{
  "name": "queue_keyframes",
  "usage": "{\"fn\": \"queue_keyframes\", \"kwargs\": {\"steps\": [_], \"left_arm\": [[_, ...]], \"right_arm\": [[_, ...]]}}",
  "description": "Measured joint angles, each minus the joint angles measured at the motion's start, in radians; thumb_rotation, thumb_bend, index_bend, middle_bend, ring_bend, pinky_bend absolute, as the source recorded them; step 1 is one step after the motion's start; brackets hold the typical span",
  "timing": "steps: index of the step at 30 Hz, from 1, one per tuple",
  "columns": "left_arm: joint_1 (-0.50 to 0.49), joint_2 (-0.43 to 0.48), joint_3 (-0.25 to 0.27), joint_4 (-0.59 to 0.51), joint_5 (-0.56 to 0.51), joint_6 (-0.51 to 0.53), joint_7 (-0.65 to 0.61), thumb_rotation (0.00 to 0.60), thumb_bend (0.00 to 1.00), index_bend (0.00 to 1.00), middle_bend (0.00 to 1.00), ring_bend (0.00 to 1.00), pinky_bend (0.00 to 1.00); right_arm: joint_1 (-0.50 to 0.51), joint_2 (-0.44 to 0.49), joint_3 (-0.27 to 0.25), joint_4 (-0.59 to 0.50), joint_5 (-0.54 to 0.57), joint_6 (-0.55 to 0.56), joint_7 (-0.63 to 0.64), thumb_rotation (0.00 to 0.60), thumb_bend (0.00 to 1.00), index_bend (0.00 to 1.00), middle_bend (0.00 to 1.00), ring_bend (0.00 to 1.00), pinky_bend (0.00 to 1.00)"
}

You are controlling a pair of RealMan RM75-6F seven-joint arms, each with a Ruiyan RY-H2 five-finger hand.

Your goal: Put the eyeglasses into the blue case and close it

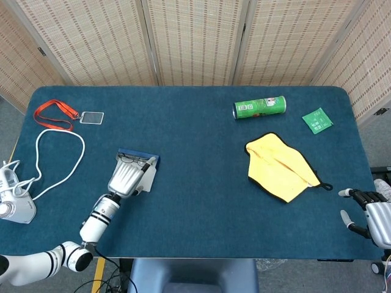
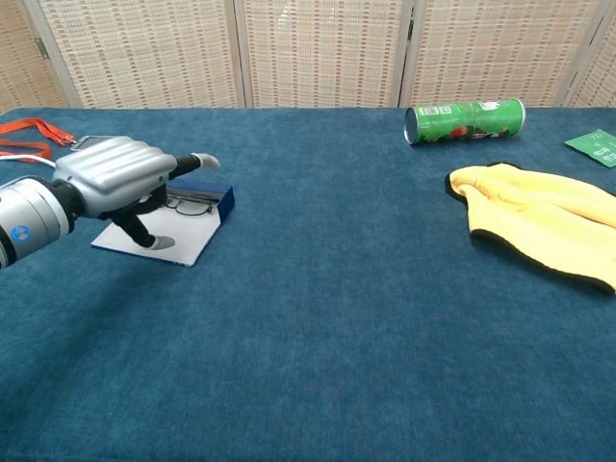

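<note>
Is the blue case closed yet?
No, the blue case lies open, with the eyeglasses visible inside it.

A matt, napped blue cloth covers the table point(image 2: 337, 318); the green can point(image 2: 466, 121) looks glossy.

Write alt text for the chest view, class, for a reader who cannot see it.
The robot's left hand hovers low over the open blue case, its fingertips reaching down to the pale flap, with the eyeglasses lying inside. Further right on the blue table lie a green can on its side and a yellow cloth.
</note>
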Motion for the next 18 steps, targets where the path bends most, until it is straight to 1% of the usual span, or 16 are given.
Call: {"fn": "queue_keyframes", "kwargs": {"steps": [5, 18], "left_arm": [[-0.001, -0.035, -0.004, 0.032, -0.002, -0.023, 0.009, 0.6, 0.26, 0.1, 0.94, 0.94, 1.0], [0.008, -0.062, -0.01, 0.054, -0.003, -0.047, 0.034, 0.6, 0.26, 0.09, 0.94, 0.94, 1.0]], "right_arm": [[-0.003, 0.002, -0.001, 0.001, 0.004, 0.003, 0.001, 0.6, 0.39, 0.32, 0.4, 0.42, 0.33], [-0.004, 0.004, -0.001, -0.001, 0.005, 0.004, -0.001, 0.6, 0.39, 0.32, 0.4, 0.42, 0.33]]}}
